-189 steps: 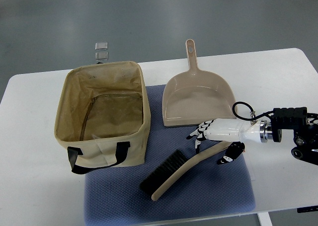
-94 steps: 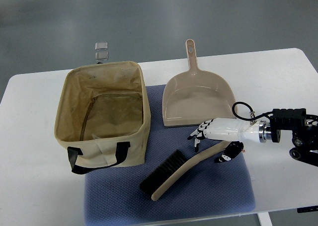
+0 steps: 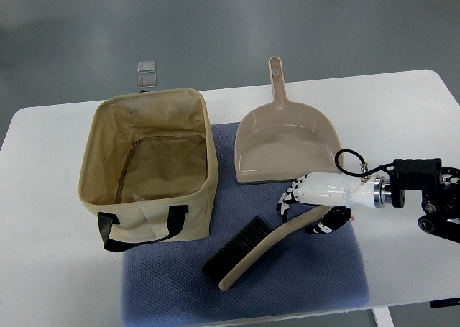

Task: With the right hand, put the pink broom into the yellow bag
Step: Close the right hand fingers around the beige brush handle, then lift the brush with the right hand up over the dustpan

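Top view: right hand (image 3: 310, 201) reaches in from the table's right edge, sitting low over the handle end of the broom (image 3: 269, 245). Fingers (image 3: 287, 195) loosely curled and pointing left; thumb (image 3: 327, 223) on the near side of the handle. Handle tip lies between thumb and fingers, but whether the grip has actually closed on it cannot be told. Broom looks flat on the mat. Left hand not seen.

Broom is tan-pink with dark bristles and rests on the blue mat (image 3: 165, 284) toward the table's (image 3: 402, 111) near edge, right of centre. Long axis runs diagonally: handle end up-right under the hand, bristle head down-left toward the near edge, bristles facing the bag.

Yellow bag (image 3: 147, 165) stands open on the mat's left edge, mouth up, black strap handle (image 3: 136, 230) on its near side. Just clear of the broom head.

Dustpan (image 3: 284, 140), same tan-pink, lies at the mat's far edge, handle pointing toward the table's far edge, just beyond the hand.

No legible writing or brand marks anywhere.
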Robot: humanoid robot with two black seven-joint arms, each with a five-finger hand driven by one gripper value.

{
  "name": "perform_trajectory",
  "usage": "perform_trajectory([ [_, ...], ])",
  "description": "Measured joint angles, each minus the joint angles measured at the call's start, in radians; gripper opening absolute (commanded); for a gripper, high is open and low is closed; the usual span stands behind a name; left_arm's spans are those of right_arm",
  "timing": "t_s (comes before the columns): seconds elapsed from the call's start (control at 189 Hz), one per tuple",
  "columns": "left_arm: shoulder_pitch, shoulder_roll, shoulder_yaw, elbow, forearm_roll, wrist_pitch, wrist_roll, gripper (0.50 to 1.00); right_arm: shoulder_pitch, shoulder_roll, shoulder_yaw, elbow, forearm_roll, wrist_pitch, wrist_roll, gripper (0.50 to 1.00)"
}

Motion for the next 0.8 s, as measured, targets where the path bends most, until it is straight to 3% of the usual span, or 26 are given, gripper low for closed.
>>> perform_trajectory([
  [0.095,0.000,0.000,0.000,0.000,0.000,0.000,0.000,1.000,-0.001,0.003,0.000,0.000,-0.002,0.000,0.000,0.756],
  [0.186,0.000,0.000,0.000,0.000,0.000,0.000,0.000,1.000,-0.001,0.004,0.000,-0.001,-0.003,0.000,-0.003,0.701],
  [0.297,0.000,0.000,0.000,0.000,0.000,0.000,0.000,1.000,-0.001,0.004,0.000,-0.002,-0.003,0.000,-0.006,0.582],
  [0.456,0.000,0.000,0.000,0.000,0.000,0.000,0.000,1.000,-0.001,-0.001,0.001,-0.002,-0.005,-0.008,-0.002,0.509],
  [0.801,0.000,0.000,0.000,0.000,0.000,0.000,0.000,1.000,0.012,-0.030,0.022,-0.001,0.005,-0.040,0.028,0.500],
])
